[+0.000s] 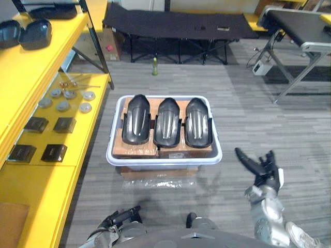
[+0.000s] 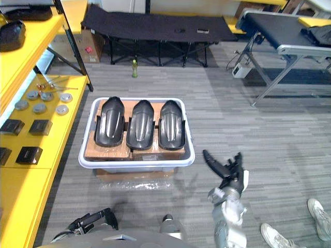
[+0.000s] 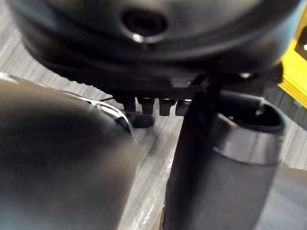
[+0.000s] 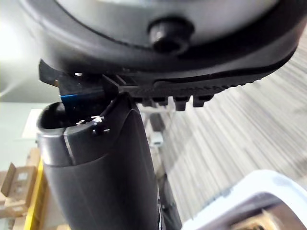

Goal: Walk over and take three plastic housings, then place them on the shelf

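i've picked nothing yet: three housings point(image 1: 168, 122) lie in the bin point(image 1: 164, 161), the shelf point(image 1: 36, 178) work all ahead. right robot hand point(image 1: 266, 173) spread empty beside it; left robot hand point(image 1: 121, 217), spread empty too.

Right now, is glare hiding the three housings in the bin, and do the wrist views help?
Left eye view: soft highlights streak the three housings, outlines readable in the white bin; plastic film before it glints. Right wrist view: right hand looms close, one bin corner shows. Left wrist view: left hand, grey floor beyond.
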You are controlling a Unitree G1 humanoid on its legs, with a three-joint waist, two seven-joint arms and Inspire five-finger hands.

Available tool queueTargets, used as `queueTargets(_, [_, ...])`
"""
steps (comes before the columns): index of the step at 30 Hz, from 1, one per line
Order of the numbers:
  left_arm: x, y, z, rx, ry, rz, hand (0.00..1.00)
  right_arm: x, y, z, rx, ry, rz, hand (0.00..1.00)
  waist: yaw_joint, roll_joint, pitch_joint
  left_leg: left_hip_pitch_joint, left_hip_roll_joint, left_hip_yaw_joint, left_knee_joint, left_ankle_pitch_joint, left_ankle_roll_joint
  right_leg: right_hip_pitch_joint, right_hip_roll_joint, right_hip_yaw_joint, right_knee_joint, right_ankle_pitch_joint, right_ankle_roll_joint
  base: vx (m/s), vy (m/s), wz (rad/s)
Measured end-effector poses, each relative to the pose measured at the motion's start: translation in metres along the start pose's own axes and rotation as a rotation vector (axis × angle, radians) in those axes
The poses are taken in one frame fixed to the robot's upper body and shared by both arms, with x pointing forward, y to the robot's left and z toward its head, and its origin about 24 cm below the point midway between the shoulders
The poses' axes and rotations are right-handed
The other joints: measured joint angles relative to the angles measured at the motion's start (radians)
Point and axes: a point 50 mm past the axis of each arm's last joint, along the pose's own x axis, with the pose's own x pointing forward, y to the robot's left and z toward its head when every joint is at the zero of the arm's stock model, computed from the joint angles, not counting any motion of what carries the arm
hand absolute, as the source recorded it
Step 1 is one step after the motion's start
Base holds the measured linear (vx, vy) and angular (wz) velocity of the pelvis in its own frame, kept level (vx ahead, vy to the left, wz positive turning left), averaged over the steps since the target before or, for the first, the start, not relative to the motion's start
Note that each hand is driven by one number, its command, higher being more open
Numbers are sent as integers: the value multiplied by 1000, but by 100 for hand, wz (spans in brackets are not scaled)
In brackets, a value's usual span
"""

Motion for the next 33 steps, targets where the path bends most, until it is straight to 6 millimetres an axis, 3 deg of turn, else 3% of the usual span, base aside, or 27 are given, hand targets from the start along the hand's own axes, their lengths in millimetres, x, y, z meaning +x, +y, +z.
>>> queueTargets(4, [-1,0,17,-38,-67,-3,100,29,6,40,3,-148,-84,100,24,2,107,-119,15,-58,135,-37,17,-29,-2,-39,0,32,11,-46,17,33])
queueTargets(6, [-2,-5,32,-32,-119,-25,100,50,16,61,16,-195,-122,100,58,11,159,-171,27,-86,215,-65,23,-31,1,-55,2,37,11,-43,25,29])
queueTargets(10, [-2,-18,46,-22,-167,-88,100,82,37,102,17,-254,-120,100,89,41,203,-257,28,-123,277,-77,33,-80,-3,-78,28,38,11,-48,38,22])
queueTargets(13, [-2,-30,50,-13,-194,-131,100,97,36,120,-22,-256,-130,100,106,67,223,-307,18,-150,299,-76,34,-111,-13,-95,46,37,11,-38,49,22])
queueTargets(22, [-2,-56,70,79,-273,-218,100,123,46,162,-138,-229,-123,100,130,131,283,-413,-3,-198,350,-68,64,-232,-50,-108,191,-14,17,-60,40,16])
queueTargets(30, [-2,-75,67,68,-273,-284,100,134,33,205,-244,-214,-180,100,152,175,298,-476,-33,-255,380,-55,77,-310,-104,-147,343,-88,17,-56,15,23])
queueTargets(31, [-2,-76,67,73,-273,-289,100,134,33,209,-251,-211,-181,0,152,180,298,-481,-35,-260,382,-53,76,-313,-107,-152,353,-93,17,-39,-14,21])
queueTargets(33, [-3,-78,66,83,-275,-302,100,135,30,217,-305,-189,-189,0,157,192,301,-493,-40,-271,385,-47,76,-328,-115,-159,381,-106,15,-43,-19,19])
